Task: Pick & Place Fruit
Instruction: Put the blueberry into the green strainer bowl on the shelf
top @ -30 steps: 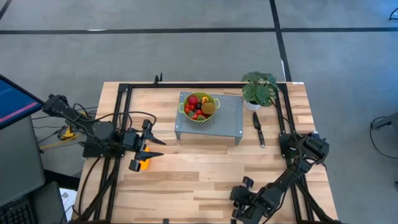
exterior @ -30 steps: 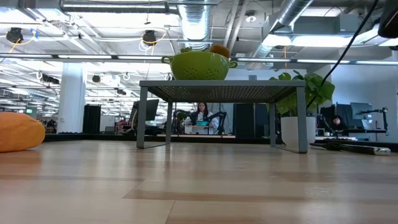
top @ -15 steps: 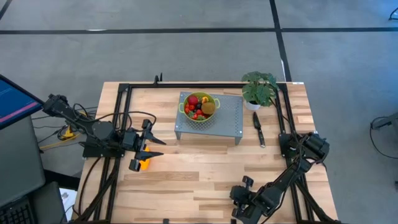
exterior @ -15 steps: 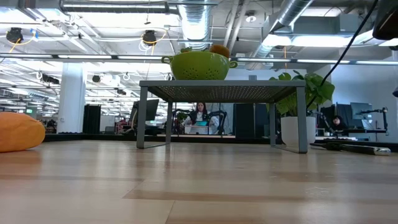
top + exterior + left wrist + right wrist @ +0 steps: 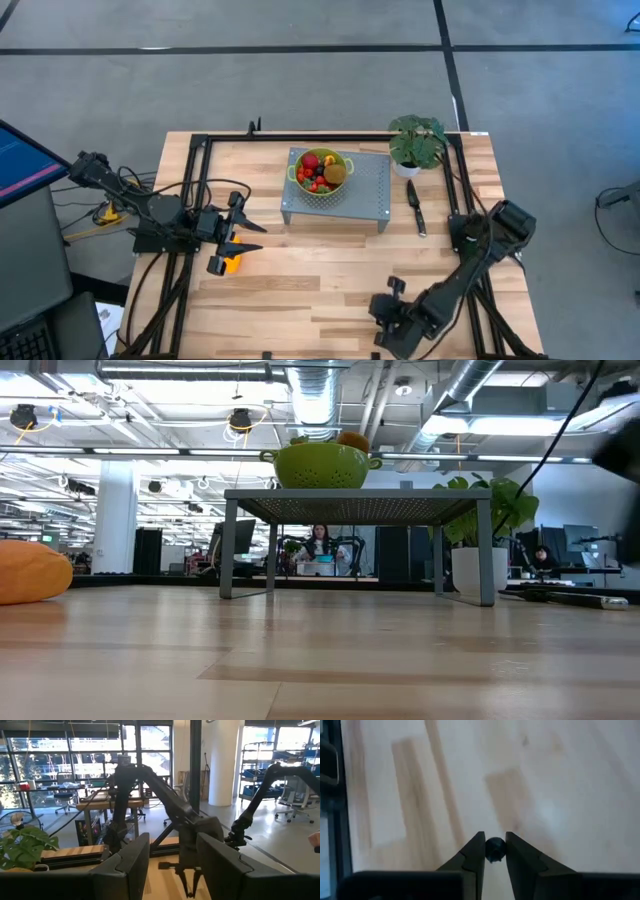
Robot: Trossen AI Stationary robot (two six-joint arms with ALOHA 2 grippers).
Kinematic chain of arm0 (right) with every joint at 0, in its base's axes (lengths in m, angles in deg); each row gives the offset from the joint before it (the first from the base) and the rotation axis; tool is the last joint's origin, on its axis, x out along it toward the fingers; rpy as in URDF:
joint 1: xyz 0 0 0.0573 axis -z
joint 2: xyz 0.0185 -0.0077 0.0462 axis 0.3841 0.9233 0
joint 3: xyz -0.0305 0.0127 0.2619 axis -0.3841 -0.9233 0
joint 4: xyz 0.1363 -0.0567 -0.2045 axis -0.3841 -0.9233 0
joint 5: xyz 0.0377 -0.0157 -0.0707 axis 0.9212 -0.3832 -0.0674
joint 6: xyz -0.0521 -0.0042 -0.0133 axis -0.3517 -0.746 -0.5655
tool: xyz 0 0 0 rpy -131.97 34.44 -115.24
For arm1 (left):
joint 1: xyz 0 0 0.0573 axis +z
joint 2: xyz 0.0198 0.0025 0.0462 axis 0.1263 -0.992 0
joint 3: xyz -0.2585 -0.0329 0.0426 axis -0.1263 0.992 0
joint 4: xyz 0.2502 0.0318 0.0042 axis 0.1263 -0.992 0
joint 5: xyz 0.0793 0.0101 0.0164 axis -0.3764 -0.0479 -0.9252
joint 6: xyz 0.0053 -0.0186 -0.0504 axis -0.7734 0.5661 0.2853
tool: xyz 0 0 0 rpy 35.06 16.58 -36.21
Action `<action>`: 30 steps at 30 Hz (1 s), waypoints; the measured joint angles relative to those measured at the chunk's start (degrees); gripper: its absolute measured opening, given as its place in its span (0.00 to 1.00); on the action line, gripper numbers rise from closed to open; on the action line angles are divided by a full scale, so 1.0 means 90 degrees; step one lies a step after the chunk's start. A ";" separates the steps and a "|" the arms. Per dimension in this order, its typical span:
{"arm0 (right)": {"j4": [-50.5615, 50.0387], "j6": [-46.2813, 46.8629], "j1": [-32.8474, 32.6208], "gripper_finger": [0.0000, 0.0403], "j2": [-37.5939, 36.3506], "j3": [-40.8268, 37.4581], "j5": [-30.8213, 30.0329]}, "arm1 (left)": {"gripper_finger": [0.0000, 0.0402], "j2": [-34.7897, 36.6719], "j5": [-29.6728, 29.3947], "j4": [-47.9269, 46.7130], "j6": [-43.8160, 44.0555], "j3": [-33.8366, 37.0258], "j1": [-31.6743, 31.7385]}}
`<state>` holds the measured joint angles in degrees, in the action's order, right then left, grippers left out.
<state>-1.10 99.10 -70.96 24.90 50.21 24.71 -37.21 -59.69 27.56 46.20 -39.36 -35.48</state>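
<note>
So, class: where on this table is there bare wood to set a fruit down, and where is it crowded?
Bare wood: the wide stretch in front of the grey stand, between the orange fruit below the left gripper and the right gripper. Crowded: the far right corner, with the plant and knife, and the stand's top, taken by the green bowl.

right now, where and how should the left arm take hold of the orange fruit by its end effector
Across the narrow middle of the orange fruit, coming straight down from above. It lies flat on the table with bare wood around it, and the left end effector is high above the table, jaws apart.
</note>
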 joint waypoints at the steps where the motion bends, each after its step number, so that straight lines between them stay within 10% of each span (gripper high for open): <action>1: 0.0000 -0.0193 0.0092 0.15 -0.0090 0.0000 -0.0023 | 0.39 0.0000 0.0002 0.0005 0.0000 0.0000 0.0000; 30: 0.2497 -0.5831 0.3819 0.15 -0.2584 0.0022 0.0529 | 0.39 0.0000 0.0006 0.0008 -0.0001 0.0000 0.0000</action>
<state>21.37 46.62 -36.59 1.64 50.40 29.47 -37.21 -59.64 27.64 46.20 -39.36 -35.48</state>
